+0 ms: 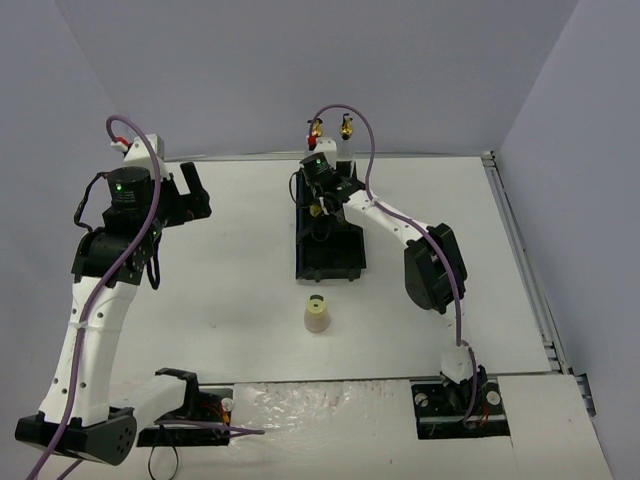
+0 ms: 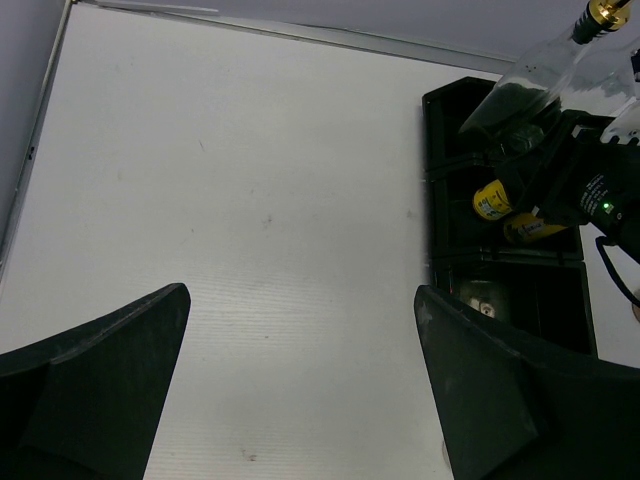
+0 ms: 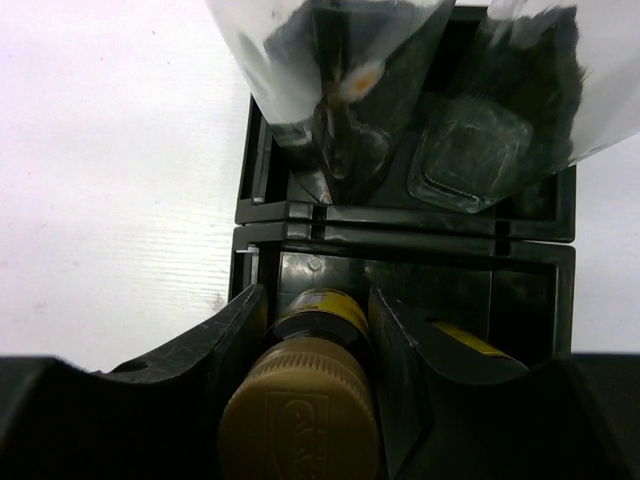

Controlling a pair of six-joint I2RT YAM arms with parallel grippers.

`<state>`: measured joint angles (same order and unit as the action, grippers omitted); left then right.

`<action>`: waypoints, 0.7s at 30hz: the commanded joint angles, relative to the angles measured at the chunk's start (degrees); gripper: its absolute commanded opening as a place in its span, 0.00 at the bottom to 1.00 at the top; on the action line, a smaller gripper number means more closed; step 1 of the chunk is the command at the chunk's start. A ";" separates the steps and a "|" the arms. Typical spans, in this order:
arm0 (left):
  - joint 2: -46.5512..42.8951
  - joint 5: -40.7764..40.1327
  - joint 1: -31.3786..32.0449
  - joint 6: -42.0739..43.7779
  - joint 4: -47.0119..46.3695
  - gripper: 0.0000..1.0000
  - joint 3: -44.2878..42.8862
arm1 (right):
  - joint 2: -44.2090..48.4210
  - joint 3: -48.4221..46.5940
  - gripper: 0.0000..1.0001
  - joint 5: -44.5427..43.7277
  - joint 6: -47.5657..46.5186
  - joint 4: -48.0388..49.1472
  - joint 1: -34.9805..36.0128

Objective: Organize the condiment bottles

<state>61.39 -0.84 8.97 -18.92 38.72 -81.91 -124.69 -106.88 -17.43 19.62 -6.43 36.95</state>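
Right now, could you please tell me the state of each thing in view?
left claw: open, empty.
right claw: shut on amber bottle.
amber bottle: gripped inside the tray.
second amber bottle: free, beside it in the tray.
tall clear bottles: standing in the tray's far compartment.
cream bottle: upright on the table, outside the tray.

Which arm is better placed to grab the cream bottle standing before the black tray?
Probably left: the left gripper hangs open and empty, while the right gripper is shut on a short amber tan-capped bottle inside the black compartmented tray.
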 commanded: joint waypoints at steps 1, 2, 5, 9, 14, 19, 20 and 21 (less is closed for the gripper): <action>-1.33 0.52 -0.45 -0.51 -3.36 0.92 -1.56 | 0.32 1.38 0.00 -0.30 0.22 5.76 -0.04; -1.36 0.49 -0.45 -0.46 -3.30 0.92 -1.59 | 0.19 1.89 0.00 -0.32 0.33 5.86 -0.04; -1.53 0.49 -0.45 -0.35 -3.07 0.92 -1.51 | -0.18 3.33 0.00 -0.25 0.51 8.28 -0.04; -1.82 0.49 -0.39 -0.33 -3.04 0.92 -1.47 | -0.29 4.88 0.00 0.29 0.46 9.41 -0.04; -1.88 0.66 -0.45 -0.33 -3.12 0.92 -1.32 | -0.14 5.79 0.00 -0.22 0.08 9.94 -0.03; -1.97 0.67 -0.45 -0.24 -3.30 0.92 -1.06 | 0.58 6.41 0.31 -1.63 0.33 9.86 0.05; -1.97 0.67 -0.45 -0.30 -3.30 0.92 -1.06 | 0.80 6.58 0.39 -1.92 0.50 9.81 0.05; -1.99 0.68 -0.45 -0.30 -3.30 0.92 -1.06 | 1.04 6.74 0.45 -2.21 0.64 9.73 0.05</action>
<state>60.47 -0.84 8.97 -18.90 38.74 -81.80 -127.31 -100.62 -16.95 19.69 0.67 36.95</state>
